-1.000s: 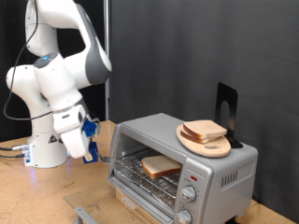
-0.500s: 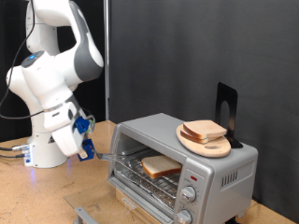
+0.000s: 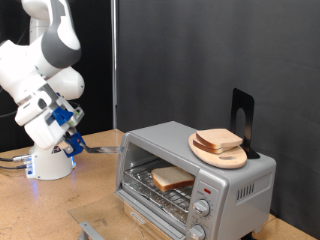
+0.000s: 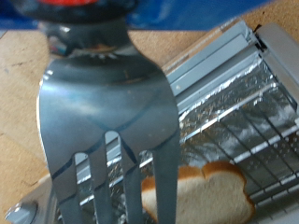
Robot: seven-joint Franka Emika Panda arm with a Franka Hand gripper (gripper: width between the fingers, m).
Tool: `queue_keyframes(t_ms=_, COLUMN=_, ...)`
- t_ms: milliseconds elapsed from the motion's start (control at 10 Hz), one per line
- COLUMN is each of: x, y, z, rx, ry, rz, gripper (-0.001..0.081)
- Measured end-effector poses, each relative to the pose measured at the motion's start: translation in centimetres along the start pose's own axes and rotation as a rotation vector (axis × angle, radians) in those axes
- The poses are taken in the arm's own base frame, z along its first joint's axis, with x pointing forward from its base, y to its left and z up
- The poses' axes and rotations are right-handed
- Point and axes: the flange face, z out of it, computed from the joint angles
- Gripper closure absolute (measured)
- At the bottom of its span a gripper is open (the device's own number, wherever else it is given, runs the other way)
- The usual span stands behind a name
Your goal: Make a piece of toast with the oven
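1. The piece of toast (image 3: 172,178), a flat pale tan slice with a brown crust, lies on the wire rack inside the small silver-grey metal toaster oven (image 3: 195,180); its door hangs open.
2. The gripper (image 3: 78,146) sits well apart from the oven, at the exterior view's left, clenched on a shiny metal fork (image 4: 110,131).
3. 2 further slices rest on a round wooden board (image 3: 219,150) atop the oven.
4. Risk, as judged: the long fork could strike the open door or rack on any swing, shifting the slice.
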Motion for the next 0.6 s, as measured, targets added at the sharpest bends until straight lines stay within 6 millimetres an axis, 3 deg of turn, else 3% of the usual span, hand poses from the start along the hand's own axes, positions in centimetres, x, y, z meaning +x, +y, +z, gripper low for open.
queue_keyframes(t_ms=300, x=0.2, y=-0.6, z=-0.2, rx=0.02, ry=0.016, rz=0.001, gripper=0.0313)
queue_keyframes(t_ms=600, x=2.5, y=-4.1, z=0.8, rx=0.094, ry=0.025, rz=-0.062, gripper=0.0313)
